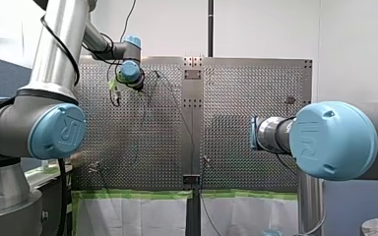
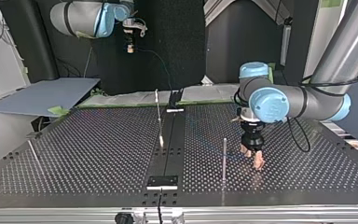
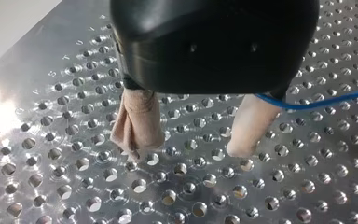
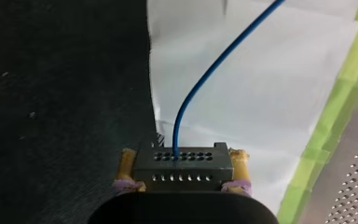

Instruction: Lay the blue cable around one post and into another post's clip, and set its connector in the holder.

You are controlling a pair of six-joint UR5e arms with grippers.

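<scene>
2 tools checked. Found my left tool (image 3: 189,150) with its beige-padded fingers (image 3: 140,123) apart and nothing in the gap. Tips sit right at the perforated worktop (image 3: 74,186); cannot tell whether they touch it. Traced the blue cable (image 3: 317,101) from beside the root of 1 finger, outside the gap, running off sideways over the holes. Cannot tell whether it touches that finger.

In the top view, located the same left tool (image 2: 255,158) pointing straight down at the view's right, just beside a thin upright post (image 2: 224,156).

Found my right tool (image 4: 182,155) with yellow pads (image 4: 127,163) clamped on the 2 ends of a dark grey connector (image 4: 182,169) showing 2 rows of small holes. Followed the cable from the upper row, curving up and away over white sheeting edged with green tape (image 4: 340,93). In the top view, placed this right tool (image 2: 129,45) high at the view's upper left, well apart from the worktop and from the post.
</scene>
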